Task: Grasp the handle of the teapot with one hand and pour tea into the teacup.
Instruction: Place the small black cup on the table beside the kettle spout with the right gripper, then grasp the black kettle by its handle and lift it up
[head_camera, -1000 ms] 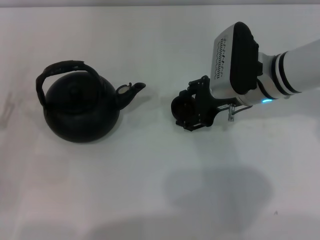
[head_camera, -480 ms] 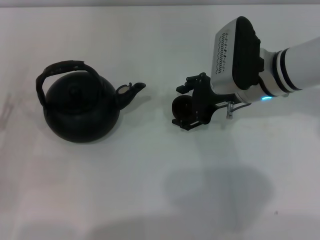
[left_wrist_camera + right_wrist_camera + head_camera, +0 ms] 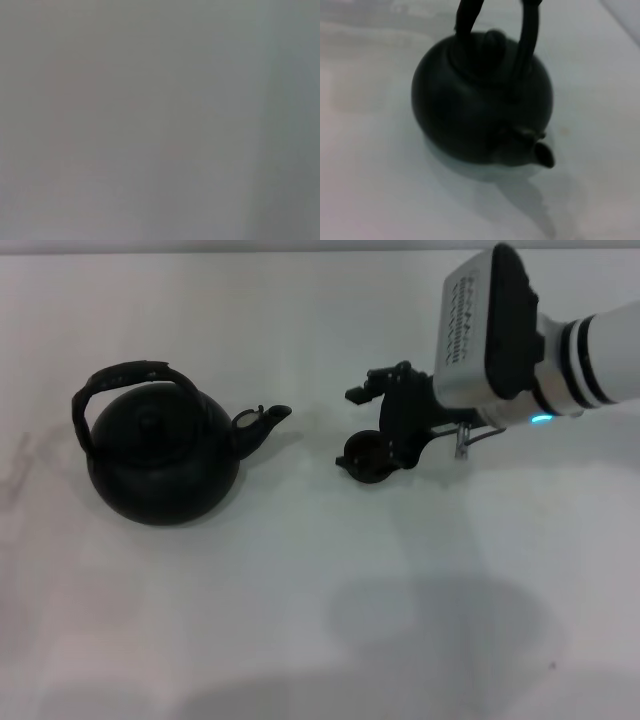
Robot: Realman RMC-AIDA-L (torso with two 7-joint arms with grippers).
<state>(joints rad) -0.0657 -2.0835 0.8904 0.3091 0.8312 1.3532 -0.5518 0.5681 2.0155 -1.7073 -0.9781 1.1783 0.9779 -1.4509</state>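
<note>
The black teapot (image 3: 160, 455) stands on the white table at the left, its spout (image 3: 262, 422) pointing right toward the teacup. Its arched handle (image 3: 125, 375) stands upright over the lid. The tiny black teacup (image 3: 362, 456) sits right of the spout, partly covered by my right gripper (image 3: 382, 430). That gripper is open, with its fingers spread above and around the cup, not closed on it. The right wrist view shows the teapot (image 3: 480, 100) with its handle (image 3: 525, 35), but not the cup. My left gripper is out of view; its wrist view shows only blank grey.
The white table (image 3: 320, 620) carries only the teapot and the cup. My right arm (image 3: 590, 350) reaches in from the right edge and casts a shadow on the table's near part.
My right gripper has risen and moved toward the far side. The teacup, earlier framed between the fingers, now shows at the gripper's lower edge. The teapot has not moved.
</note>
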